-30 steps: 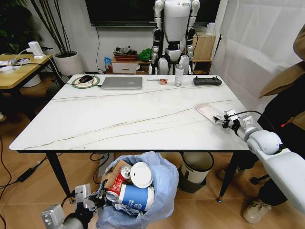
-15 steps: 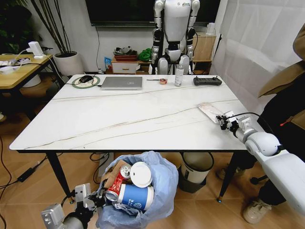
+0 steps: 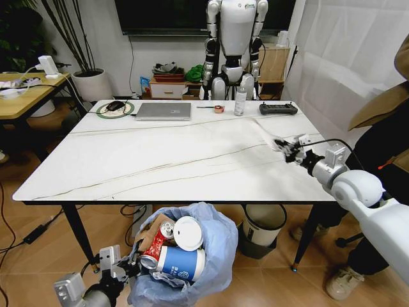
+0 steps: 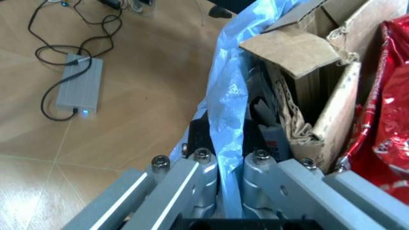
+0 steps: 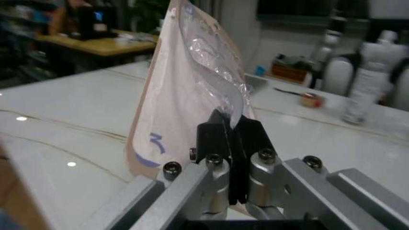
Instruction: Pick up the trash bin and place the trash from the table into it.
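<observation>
The trash bin [image 3: 214, 252], lined with a crinkly light-blue bag, hangs low in front of the table [image 3: 160, 160]. It holds a white round lid [image 3: 188, 233], a blue-white cup [image 3: 181, 263], a crushed red can [image 3: 153, 251] and brown cardboard [image 3: 151, 231]. My left gripper [image 3: 130, 267] is shut on the bag's rim; the left wrist view shows the blue plastic [image 4: 227, 105] pinched between its fingers beside the cardboard [image 4: 300, 52]. Over the table's right side, my right gripper [image 3: 287, 150] is shut on the clear flat plastic package [image 3: 267, 133], which stands upright [image 5: 191, 91] above the tabletop.
A laptop [image 3: 163, 111], mouse [image 3: 115, 105], tape roll [image 3: 218, 109], bottle [image 3: 240, 101] and black controller [image 3: 278, 109] line the far edge. A humanoid robot [image 3: 236, 38] stands behind. A cream bin [image 3: 264, 227] sits under the table, a person [image 3: 383, 147] stands right, a wooden desk [image 3: 25, 89] left.
My right gripper has lifted the plastic package off the tabletop and moved up and away from the near edge. The bin and left gripper have barely moved.
</observation>
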`<state>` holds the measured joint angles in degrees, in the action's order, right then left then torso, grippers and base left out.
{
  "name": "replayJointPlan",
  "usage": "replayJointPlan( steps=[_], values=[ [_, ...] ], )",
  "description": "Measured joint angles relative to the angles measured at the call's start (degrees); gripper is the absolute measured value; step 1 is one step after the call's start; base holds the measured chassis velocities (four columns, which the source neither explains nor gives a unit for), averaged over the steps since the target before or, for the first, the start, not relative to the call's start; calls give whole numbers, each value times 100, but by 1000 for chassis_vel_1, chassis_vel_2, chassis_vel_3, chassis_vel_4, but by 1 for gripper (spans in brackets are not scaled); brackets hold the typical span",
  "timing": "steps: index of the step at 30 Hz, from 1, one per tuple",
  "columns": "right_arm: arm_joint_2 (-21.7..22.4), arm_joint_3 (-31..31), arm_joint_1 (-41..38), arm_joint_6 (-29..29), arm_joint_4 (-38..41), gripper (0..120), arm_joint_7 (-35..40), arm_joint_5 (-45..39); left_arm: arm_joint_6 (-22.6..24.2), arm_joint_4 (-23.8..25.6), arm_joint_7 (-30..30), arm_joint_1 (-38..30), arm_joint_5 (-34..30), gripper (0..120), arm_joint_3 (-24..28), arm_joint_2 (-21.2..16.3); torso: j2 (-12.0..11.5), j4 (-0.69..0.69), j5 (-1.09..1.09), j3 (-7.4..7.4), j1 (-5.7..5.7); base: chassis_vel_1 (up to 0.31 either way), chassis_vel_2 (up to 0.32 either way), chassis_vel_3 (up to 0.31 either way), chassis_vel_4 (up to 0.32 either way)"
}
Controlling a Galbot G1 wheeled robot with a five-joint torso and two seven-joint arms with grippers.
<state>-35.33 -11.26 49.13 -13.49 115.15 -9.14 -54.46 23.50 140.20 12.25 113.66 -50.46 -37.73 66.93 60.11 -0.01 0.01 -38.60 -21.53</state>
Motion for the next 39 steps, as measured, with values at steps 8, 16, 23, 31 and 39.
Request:
replayJointPlan(
  steps=[8,16,23,31,39],
  values=[
    [-145,881,304,154,1677,0,162,-424,0,-4,8,25,-5,0,-62,41,0,0,-2,1,1,0,0,0,0],
    [-334,1874,525,252,1956,0,234,-34,19,94,70,123,-28,0,-229,64,0,0,-1,0,1,0,0,0,0],
    [-404,2306,597,337,1843,0,420,729,44,139,133,134,-72,0,-311,73,0,1,-1,0,0,0,0,0,0],
    [-287,2229,857,339,1918,0,509,1252,100,129,255,58,-206,0,-290,59,0,-1,-1,0,0,0,0,0,0],
    [-267,2154,703,193,2058,0,692,2032,137,124,300,43,-281,0,-314,22,0,1,-1,0,0,0,0,0,0]
  ],
)
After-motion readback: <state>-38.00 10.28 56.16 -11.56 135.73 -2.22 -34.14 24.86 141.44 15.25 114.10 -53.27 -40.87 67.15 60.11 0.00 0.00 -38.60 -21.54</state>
